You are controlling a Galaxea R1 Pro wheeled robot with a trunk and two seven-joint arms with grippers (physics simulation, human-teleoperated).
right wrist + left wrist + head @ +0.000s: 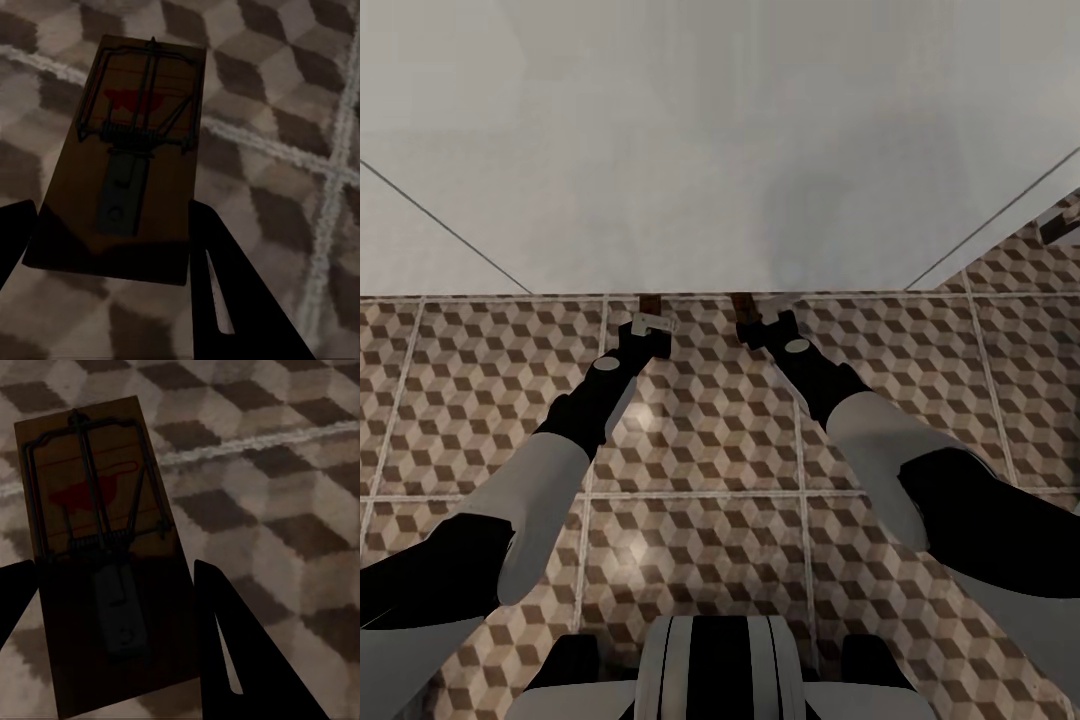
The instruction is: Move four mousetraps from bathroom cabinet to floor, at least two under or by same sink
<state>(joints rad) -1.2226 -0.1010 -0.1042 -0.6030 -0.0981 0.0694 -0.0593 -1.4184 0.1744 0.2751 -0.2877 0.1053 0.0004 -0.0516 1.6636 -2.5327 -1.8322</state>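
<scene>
Lying between the dark fingers (225, 645) of the left gripper (112, 607), a trap (105, 547) fills the left half of the left wrist frame, its wire bar and red mark toward the top; the fingers flank the board's two long edges, so the gripper looks closed on it. A second trap (131, 165) sits the same way in the right gripper (112, 240), centre-left of the right wrist frame, with a dark finger (225, 292) against each long edge. Behind both boards lies the cube-patterned floor (300, 135) with pale grout lines; whether either board touches the tiles cannot be told. From the head camera, both arms reach forward to mid-frame, the left gripper (647, 322) and right gripper (755, 318) near each other, each showing a brown board end (651, 302) at the base of a pale wall (720, 140) filling the upper frame.
</scene>
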